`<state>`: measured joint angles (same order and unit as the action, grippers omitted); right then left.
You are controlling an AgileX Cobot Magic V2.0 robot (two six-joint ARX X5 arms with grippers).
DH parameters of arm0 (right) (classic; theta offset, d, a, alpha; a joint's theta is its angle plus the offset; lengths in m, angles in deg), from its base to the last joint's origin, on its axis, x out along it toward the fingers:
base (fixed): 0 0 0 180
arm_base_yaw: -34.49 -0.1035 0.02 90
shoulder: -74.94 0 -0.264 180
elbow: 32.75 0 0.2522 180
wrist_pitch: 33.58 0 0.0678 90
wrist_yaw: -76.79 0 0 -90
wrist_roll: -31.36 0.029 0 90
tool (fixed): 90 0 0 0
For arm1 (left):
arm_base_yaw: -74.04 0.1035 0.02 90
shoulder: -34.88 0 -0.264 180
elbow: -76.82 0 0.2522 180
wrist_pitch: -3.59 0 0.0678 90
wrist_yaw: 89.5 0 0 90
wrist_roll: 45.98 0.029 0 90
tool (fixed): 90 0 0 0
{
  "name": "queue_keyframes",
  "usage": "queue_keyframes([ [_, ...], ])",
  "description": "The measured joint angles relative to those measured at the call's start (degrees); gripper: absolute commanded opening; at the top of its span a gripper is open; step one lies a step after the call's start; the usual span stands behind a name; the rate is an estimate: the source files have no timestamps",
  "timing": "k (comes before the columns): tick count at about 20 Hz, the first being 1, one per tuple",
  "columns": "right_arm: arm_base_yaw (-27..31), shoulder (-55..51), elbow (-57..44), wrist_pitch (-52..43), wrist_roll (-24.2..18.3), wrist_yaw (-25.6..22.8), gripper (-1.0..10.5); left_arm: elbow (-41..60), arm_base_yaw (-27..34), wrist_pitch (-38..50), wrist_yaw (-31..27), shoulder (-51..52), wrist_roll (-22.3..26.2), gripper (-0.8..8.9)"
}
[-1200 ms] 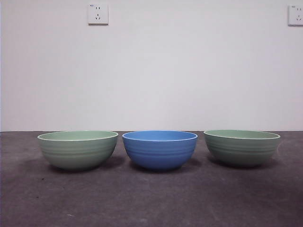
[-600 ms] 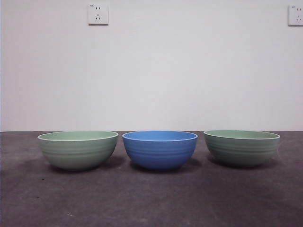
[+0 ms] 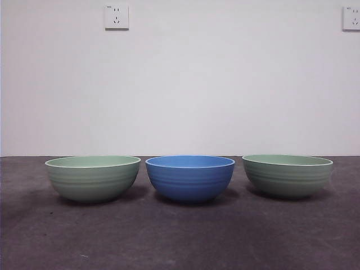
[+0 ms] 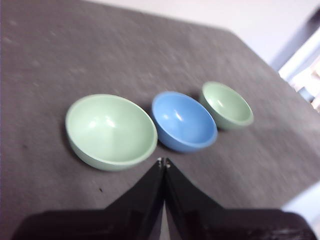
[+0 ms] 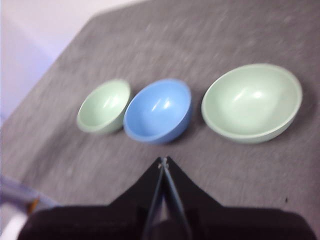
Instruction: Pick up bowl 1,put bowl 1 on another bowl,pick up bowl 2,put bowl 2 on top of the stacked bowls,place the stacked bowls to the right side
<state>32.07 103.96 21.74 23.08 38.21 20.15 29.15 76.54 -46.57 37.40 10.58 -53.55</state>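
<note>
Three ribbed bowls stand in a row on the dark table. In the front view a pale green bowl point(image 3: 92, 178) is at the left, the blue bowl point(image 3: 190, 178) in the middle and a second pale green bowl point(image 3: 287, 175) at the right, each apart from its neighbour. My left gripper point(image 4: 163, 162) is shut and empty, high above the table, nearest the left green bowl point(image 4: 111, 131); the blue bowl point(image 4: 184, 121) lies beyond. My right gripper point(image 5: 163, 161) is shut and empty, also held high, nearest the right green bowl point(image 5: 252, 102) and the blue bowl point(image 5: 158, 111). Neither arm shows in the front view.
A white wall with two sockets point(image 3: 116, 17) rises behind the table. The dark grey table top point(image 3: 180, 242) stretches in front of the bowls, and its side edges show in both wrist views.
</note>
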Motion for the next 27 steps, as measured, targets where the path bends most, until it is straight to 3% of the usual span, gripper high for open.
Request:
queue_keyframes([
  [8,-1.8,7.3,11.7,17.8,-11.6,1.0,-0.1,-11.3,-0.8,-13.8,3.2,-6.5,10.5,-0.08],
  [17,-2.1,9.0,13.9,26.1,-16.4,-0.8,0.1,-15.2,-2.1,-23.9,3.3,-7.6,15.5,0.03],
  [19,-2.1,9.0,13.9,26.1,-16.6,-1.0,0.3,-15.2,-2.1,-24.0,3.3,-7.6,15.7,0.85],
  [23,-2.1,9.0,13.9,26.1,-15.9,-1.3,3.6,-15.2,-2.1,-24.1,3.3,-7.6,15.7,5.50],
  [25,-2.1,9.0,13.9,26.1,-15.1,-2.0,5.2,-15.2,-2.1,-24.1,3.3,-7.6,15.5,5.87],
  [27,-2.1,9.1,13.9,26.1,-14.3,-2.2,5.9,-15.2,-2.1,-24.1,3.3,-7.6,14.8,5.89],
])
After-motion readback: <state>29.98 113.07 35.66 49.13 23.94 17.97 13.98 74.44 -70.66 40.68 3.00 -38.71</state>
